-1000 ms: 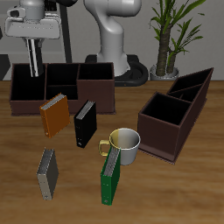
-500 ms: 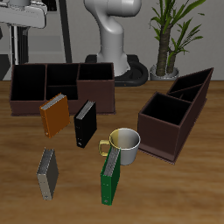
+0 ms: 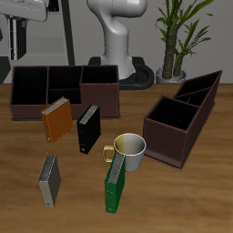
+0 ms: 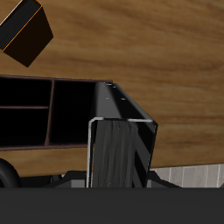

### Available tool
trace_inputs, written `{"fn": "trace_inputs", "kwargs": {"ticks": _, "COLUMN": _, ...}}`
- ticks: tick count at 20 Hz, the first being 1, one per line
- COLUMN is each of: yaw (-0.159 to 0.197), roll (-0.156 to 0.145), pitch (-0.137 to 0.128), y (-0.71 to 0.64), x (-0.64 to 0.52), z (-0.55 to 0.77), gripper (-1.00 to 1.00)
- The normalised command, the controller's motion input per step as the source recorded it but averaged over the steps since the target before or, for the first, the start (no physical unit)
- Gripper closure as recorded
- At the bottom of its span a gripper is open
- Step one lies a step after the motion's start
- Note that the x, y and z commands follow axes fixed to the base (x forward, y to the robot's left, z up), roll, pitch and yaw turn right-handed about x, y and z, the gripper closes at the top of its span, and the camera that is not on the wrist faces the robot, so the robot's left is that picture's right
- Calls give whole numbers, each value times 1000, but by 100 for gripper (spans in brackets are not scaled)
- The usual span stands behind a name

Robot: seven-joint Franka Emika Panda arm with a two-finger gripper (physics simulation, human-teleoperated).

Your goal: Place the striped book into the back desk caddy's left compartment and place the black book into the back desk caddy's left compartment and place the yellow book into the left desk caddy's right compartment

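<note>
Over the back caddy's end: I am carrying the striped book (image 4: 122,153) high above the table, hanging cover-vertical under the gripper (image 3: 20,27).
Jaws: they are clamping on the striped book's two covers, as far as the wrist view lets me judge; the fingers themselves are hidden from me.
Handling: I am treating it as a stiff, light hardback with smooth covers that could be slipping if I swing it. The hold looks to be sitting near the top edge, so the long lower part may be rocking.
Grip advice: I am judging a pinch across the thickness, near the middle of the top edge, as the safest hold.
Back caddy (image 3: 64,71): its open compartments are lying below the book, all looking dark and empty to me.
Risk: the book's lower corner may be catching a rim or divider as I am lowering it.
Yellow book (image 3: 56,118): it is standing in front of the caddy, waiting.
Black book (image 3: 88,127): it is standing just beside the yellow one.
Left caddy (image 3: 182,136): it is sitting well apart, beyond the mug (image 3: 129,150).
</note>
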Motion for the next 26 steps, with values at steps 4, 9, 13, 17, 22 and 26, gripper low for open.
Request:
{"fn": "trace_inputs", "kwargs": {"ticks": 4, "yaw": -18, "roll": -4, "pitch": 129, "y": -83, "x": 448, "z": 60, "gripper": 100}}
{"fn": "trace_inputs", "kwargs": {"ticks": 9, "yaw": 75, "roll": 67, "pitch": 101, "y": 289, "x": 325, "z": -501, "gripper": 100}}
{"fn": "trace_inputs", "kwargs": {"ticks": 13, "yaw": -27, "roll": 25, "pitch": 50, "y": 51, "x": 99, "z": -237, "gripper": 100}}
{"fn": "trace_inputs", "kwargs": {"ticks": 17, "yaw": 29, "roll": 42, "pitch": 52, "y": 195, "x": -32, "z": -229, "gripper": 100}}
{"fn": "trace_inputs", "kwargs": {"ticks": 22, "yaw": -21, "roll": 28, "pitch": 58, "y": 21, "x": -47, "z": -249, "gripper": 100}}
{"fn": "trace_inputs", "kwargs": {"ticks": 26, "yaw": -4, "roll": -16, "pitch": 43, "y": -157, "x": -94, "z": -158, "gripper": 100}}
